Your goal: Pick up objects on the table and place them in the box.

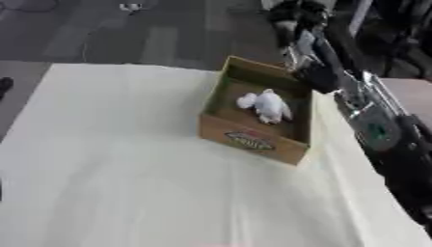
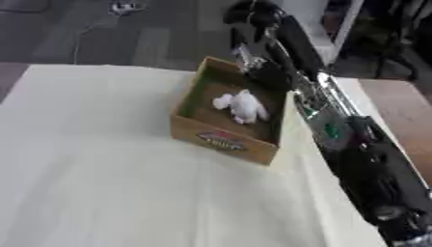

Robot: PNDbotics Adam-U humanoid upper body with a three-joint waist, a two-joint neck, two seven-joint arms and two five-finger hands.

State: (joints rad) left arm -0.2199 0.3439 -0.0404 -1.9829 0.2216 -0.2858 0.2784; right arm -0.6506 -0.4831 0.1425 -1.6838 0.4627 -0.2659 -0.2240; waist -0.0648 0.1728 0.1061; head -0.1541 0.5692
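Note:
A brown cardboard box with a printed label on its front stands open on the white-covered table. Inside it lies a white plush toy, resting on the box floor near the right wall. My right arm reaches in from the lower right along the box's right side. My right hand is a dark blur held up beyond the box's far right corner, apart from the toy. Of my left hand only a fingertip shows, at the left edge of the left eye's view.
The white cloth spreads wide to the left and in front of the box. Beyond the table's far edge lies grey floor. A brown surface sits to the right, and a small dark shape shows at the left edge.

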